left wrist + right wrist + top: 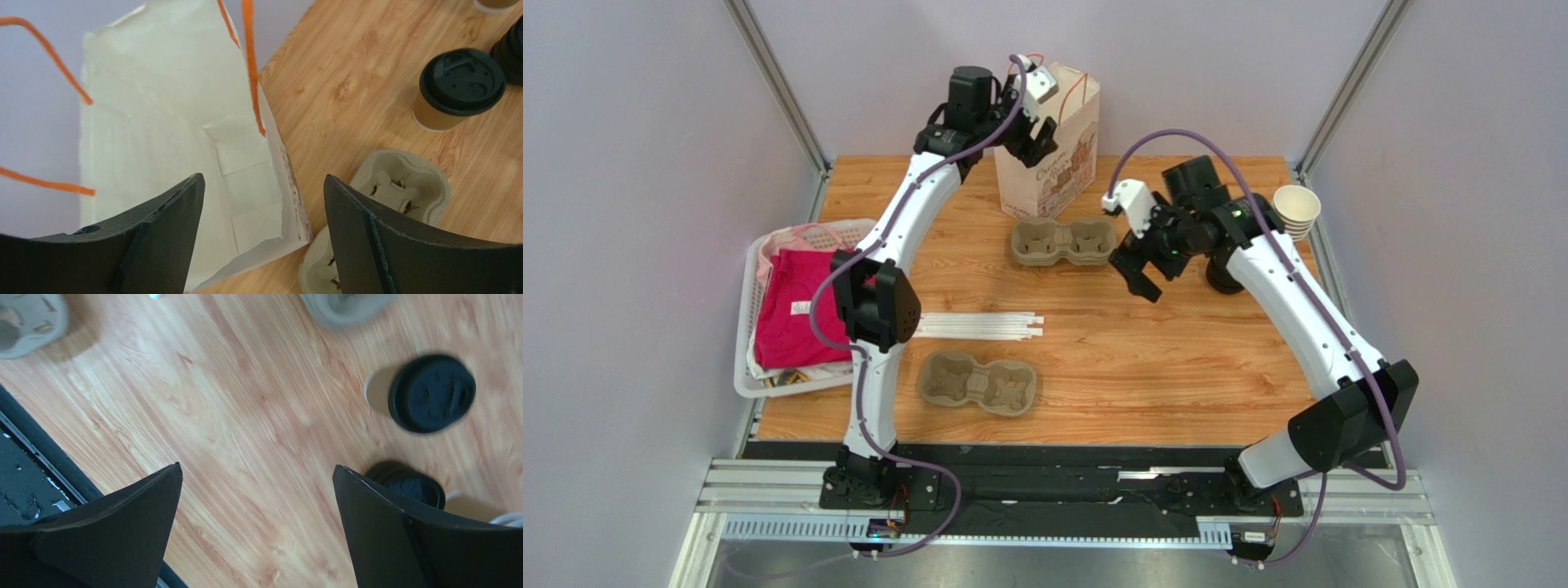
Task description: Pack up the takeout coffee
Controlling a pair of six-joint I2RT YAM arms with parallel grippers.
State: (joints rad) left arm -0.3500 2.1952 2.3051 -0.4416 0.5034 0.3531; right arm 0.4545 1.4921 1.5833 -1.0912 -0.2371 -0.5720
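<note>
Top view, left gripper (1027, 142): held wide at the mouth of the paper bag (1069, 153); nothing is clamped.
Top view, right gripper (1143, 266): spread and empty, hung just right of the far cup carrier (1063, 241).
Top view, takeout coffee: not made out here; it is presumably masked by the right arm.
Top view, risk: the stack of paper cups (1296, 208) beside the right forearm could be swept over if that arm is swung wide.
Left wrist view, paper bag (159, 122): seen open from above, with one side wall lying between the spread jaws, not pinched.
Left wrist view, takeout coffee (457, 89): upright and lidded on the table (344, 73), just beyond the far cup carrier (402, 187), outside both carrier and bag.
Left wrist view, risk: the bag could be toppled, or its mouth folded shut, if the wall is pulled unevenly.
Right wrist view, takeout coffee (431, 392): blurred, standing ahead and to the right of the parted jaws, not between them.
Right wrist view, lid stack (408, 481): near the cup and close to one finger.
Right wrist view, risk: the cup could be tipped by an off-centre approach, its lid popped by too hard a squeeze, or the lid stack knocked aside.
</note>
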